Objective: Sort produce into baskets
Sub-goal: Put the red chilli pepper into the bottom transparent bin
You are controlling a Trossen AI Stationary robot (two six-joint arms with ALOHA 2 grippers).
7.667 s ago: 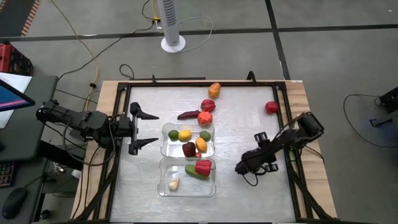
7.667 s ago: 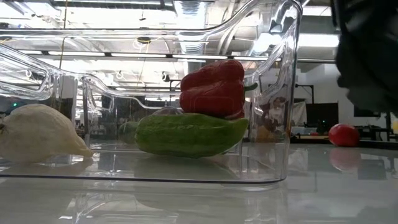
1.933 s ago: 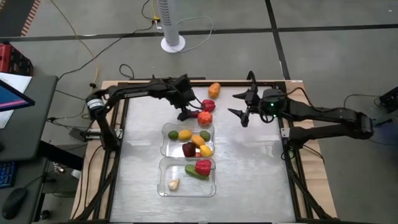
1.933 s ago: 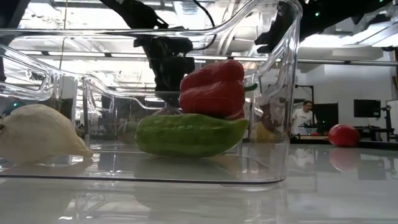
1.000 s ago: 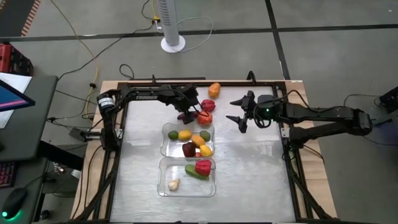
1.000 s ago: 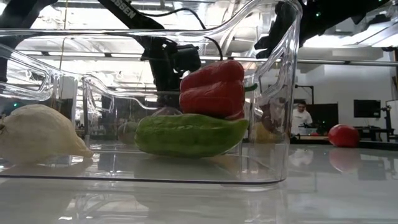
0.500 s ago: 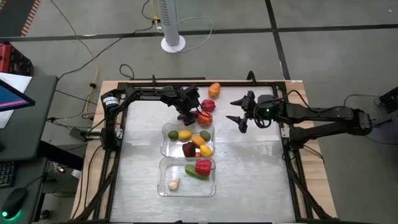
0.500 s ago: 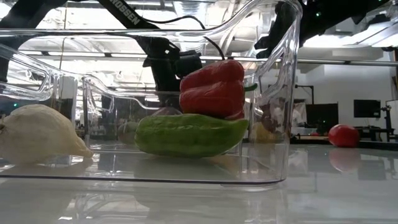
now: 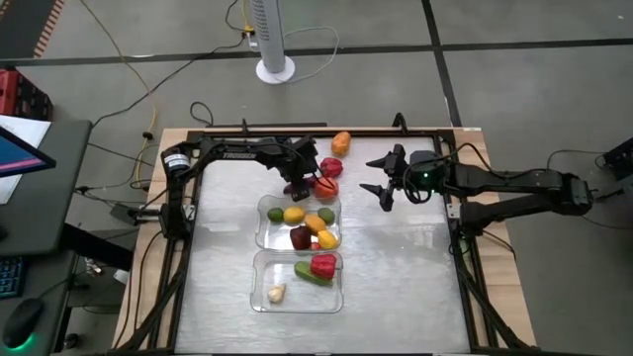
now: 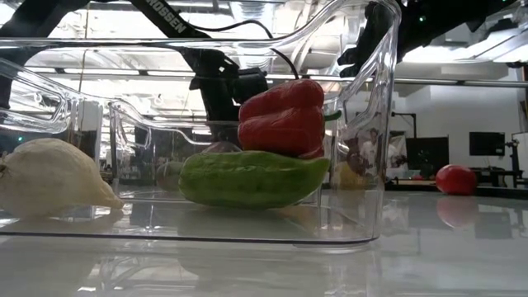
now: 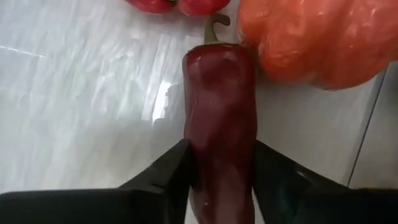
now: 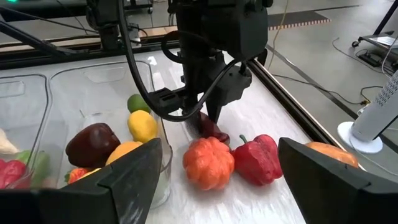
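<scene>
Two clear baskets stand mid-table: the far one [image 9: 265, 223] holds several pieces of produce, and the near one [image 9: 261, 287] holds a garlic bulb [image 10: 54, 177], a cucumber [image 10: 252, 177] and a red pepper [image 10: 282, 115]. Just beyond the far basket a dark red long pepper [image 11: 221, 118] lies on the table beside an orange pumpkin-like piece [image 9: 326, 187], and my left gripper [image 9: 300, 182] is shut on it. My right gripper [image 9: 379, 178] hangs open to the right of them, holding nothing. My left gripper pinches the dark red long pepper's two long sides [image 11: 198, 165] between its two fingers [image 11: 165, 174], behind the middle and away from the stem end [image 11: 214, 28]. The fingers come from above, pointing down, and lie across it. The pepper lies on the table, against the orange piece.
A red pepper [image 9: 331, 168] and an orange piece [image 9: 341, 143] lie loose near the far edge. A red tomato [image 10: 455, 178] sits at the right. The black frame rail [image 9: 297, 132] borders the table. Bare tabletop lies left and right of the baskets.
My left gripper has moved a long way across and down, settling over the dark red long pepper beside the orange piece. My right gripper has risen and moved well across the table.
</scene>
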